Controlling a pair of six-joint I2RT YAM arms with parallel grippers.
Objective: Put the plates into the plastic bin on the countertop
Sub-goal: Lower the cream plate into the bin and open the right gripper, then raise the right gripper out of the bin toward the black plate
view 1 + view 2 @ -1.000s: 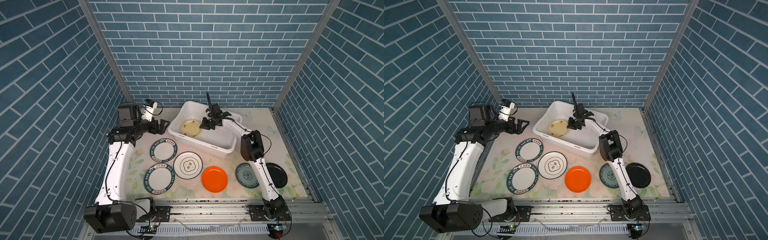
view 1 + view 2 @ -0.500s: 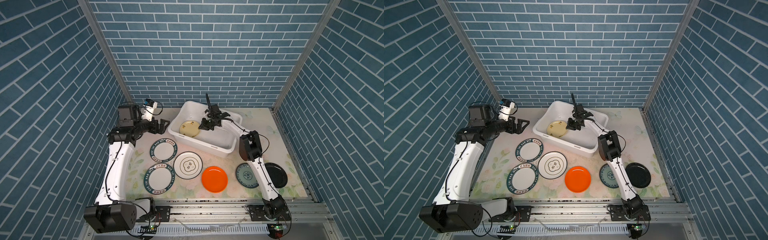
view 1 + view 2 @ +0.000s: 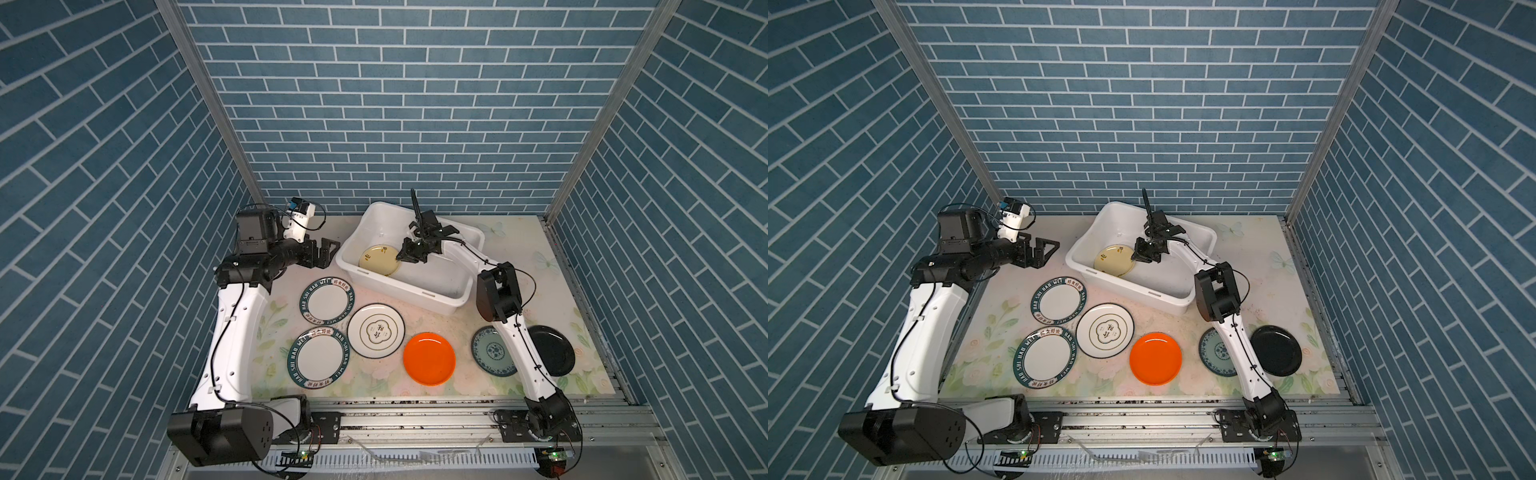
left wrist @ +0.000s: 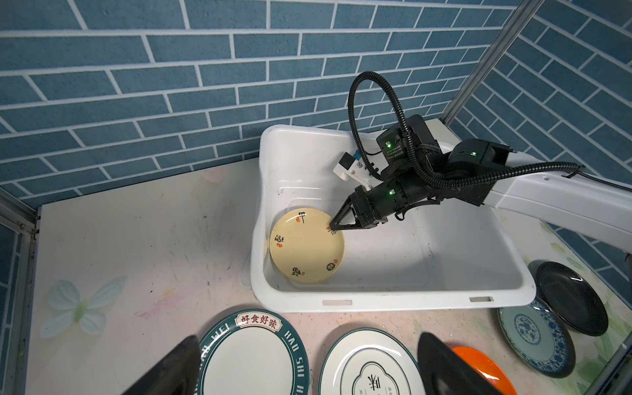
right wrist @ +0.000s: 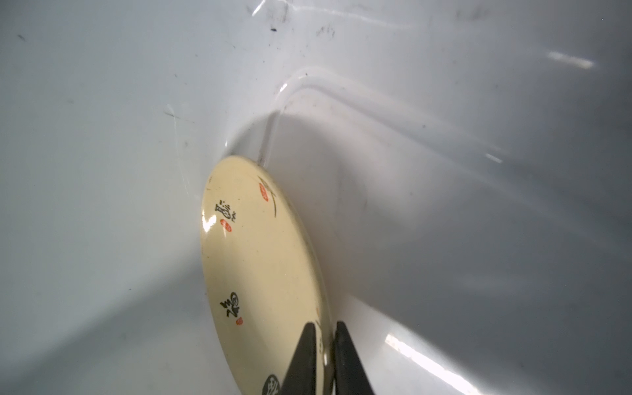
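The cream plate (image 3: 379, 261) (image 3: 1115, 261) (image 4: 306, 246) leans tilted in the left end of the white plastic bin (image 3: 415, 291) (image 3: 1129, 286) (image 4: 393, 302), its far edge in the corner. My right gripper (image 3: 401, 257) (image 3: 1133, 257) (image 4: 330, 227) (image 5: 323, 325) is shut on the rim of the cream plate (image 5: 260, 260), one finger on each face. My left gripper (image 3: 328, 253) (image 3: 1044, 251) (image 4: 307, 337) hangs open and empty left of the bin. Two green-rimmed plates (image 3: 328, 301) (image 3: 319, 357), a gold-motif plate (image 3: 376, 330), an orange plate (image 3: 429, 358), a blue-green plate (image 3: 492, 351) and a black plate (image 3: 550, 350) lie on the countertop (image 3: 519, 249).
The right arm's forearm (image 3: 519, 357) crosses above the blue-green plate and partly hides it. A grey metal rail (image 3: 415, 415) runs along the front edge. Blue brick walls close in the back and both sides. The bin's right half (image 4: 427, 256) holds nothing.
My right gripper has shifted slightly left and down inside the bin, bringing the cream plate lower. The left arm has not moved.
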